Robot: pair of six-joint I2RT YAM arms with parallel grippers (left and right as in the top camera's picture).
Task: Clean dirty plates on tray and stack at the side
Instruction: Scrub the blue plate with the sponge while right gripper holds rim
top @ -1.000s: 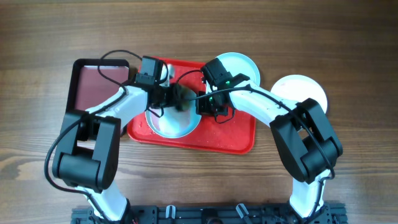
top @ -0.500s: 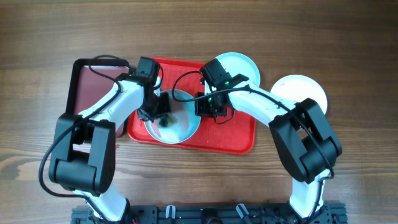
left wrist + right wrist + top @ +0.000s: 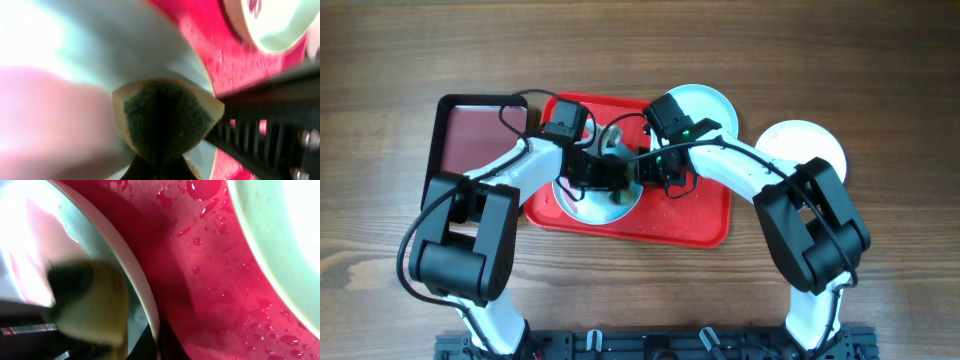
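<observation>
A pale turquoise plate [image 3: 582,205] lies on the wet red tray [image 3: 690,215]. My left gripper [image 3: 610,178] is shut on a green-and-yellow sponge [image 3: 165,120] and presses it on this plate's right part [image 3: 125,50]. My right gripper [image 3: 648,170] is shut on the same plate's right rim [image 3: 142,285], with the sponge [image 3: 90,302] just beside it. A second turquoise plate [image 3: 705,103] lies over the tray's far right corner, with red smears showing in the left wrist view [image 3: 270,25]. A white plate [image 3: 805,145] lies on the table to the right of the tray.
A narrower dark maroon tray with a black rim [image 3: 470,130] lies against the red tray's left side. Red drops and wet streaks cover the red tray's floor [image 3: 210,280]. Both arms meet over the tray's middle.
My left gripper has swept the sponge from the plate's right part to its left and back right, close to my right gripper. The right gripper has stayed on the rim.
</observation>
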